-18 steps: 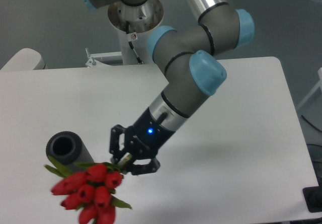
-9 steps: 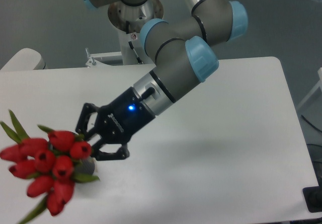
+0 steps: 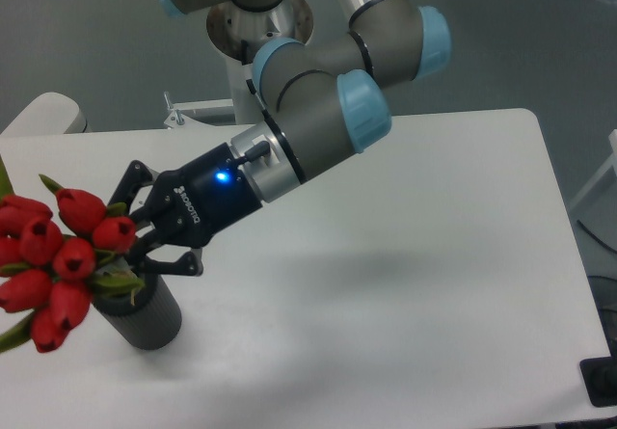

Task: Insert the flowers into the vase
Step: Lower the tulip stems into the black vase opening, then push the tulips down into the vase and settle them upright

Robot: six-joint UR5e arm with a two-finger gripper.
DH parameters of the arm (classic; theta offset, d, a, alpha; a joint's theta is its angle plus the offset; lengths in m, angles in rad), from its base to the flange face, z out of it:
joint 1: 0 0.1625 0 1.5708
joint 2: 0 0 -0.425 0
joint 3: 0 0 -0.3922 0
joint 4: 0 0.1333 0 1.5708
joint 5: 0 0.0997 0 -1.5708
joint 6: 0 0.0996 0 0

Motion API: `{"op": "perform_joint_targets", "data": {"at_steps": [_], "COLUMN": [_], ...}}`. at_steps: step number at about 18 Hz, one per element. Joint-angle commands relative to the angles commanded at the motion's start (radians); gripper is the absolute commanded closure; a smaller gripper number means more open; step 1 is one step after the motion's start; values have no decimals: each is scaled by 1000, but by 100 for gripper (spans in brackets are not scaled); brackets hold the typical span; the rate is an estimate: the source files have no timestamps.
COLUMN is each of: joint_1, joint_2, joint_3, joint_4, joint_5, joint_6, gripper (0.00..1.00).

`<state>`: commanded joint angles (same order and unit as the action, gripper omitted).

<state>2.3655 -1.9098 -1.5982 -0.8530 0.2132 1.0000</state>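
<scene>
Closest to the camera on the left side is the vase (image 3: 143, 315), a dark ribbed cylinder standing on the white table (image 3: 405, 284) near its front left corner; the wall and part of the rim show, and the bunch covers part of the mouth. The flowers (image 3: 60, 255) sit right above and to the left of it, red tulip buds spread out toward the left edge of the view, with a couple of green leaves poking out low and at the far left. The stems are hidden, so I can't tell how far they reach into the vase, if at all. Just right of the buds is the gripper (image 3: 130, 239), black, with a blue light glowing on its body, and its fingers (image 3: 169, 264) are pinched in on the stem end of the bunch right over the vase mouth, so it's holding the flowers. Going further back and right, the grey arm with light blue joint caps angles up from the gripper toward its base at the far edge of the table. Behind the table there's dark grey floor, and a pale rounded thing sits at the far left.
</scene>
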Motion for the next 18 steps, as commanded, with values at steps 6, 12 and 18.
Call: {"op": "perform_joint_targets", "data": {"at_steps": [6,12,18], "joint_1": [-11,-23,-25], "joint_2": [-3,-43,-112], "joint_3": [-42,-117,-120], "joint_4": [20,20,20], "joint_5": [2,5,9], "joint_6": [26,183,291], "gripper": [96,86,64]}}
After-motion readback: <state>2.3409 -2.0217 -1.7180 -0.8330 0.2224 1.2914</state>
